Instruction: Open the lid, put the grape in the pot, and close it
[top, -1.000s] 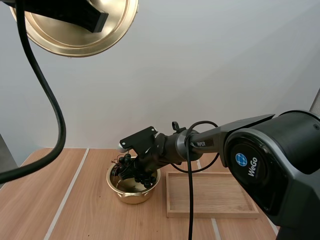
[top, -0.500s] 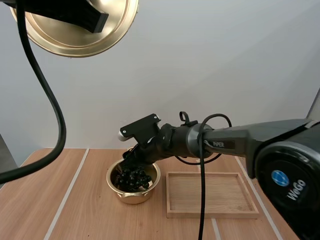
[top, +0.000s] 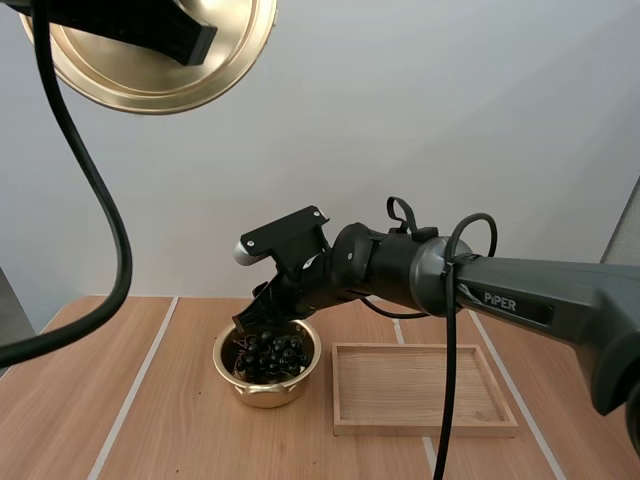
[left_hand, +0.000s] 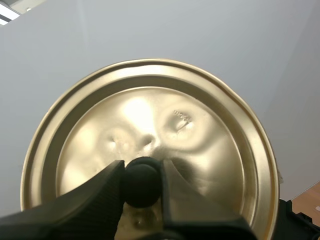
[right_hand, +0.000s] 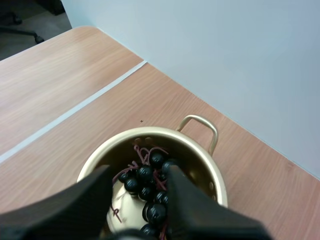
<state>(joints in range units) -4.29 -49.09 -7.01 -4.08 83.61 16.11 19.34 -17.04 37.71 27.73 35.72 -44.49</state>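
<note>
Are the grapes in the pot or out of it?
In: the grapes lie inside the pot, under the open right gripper.

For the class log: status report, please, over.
Left gripper shut on lid, held high. Right gripper open over pot. Grapes in pot. Tray beside pot, not blocking.

There is one pot (top: 262, 392), one lid (top: 140, 85), one bunch of grapes (top: 268, 356) and one wooden tray (top: 425, 428).
</note>
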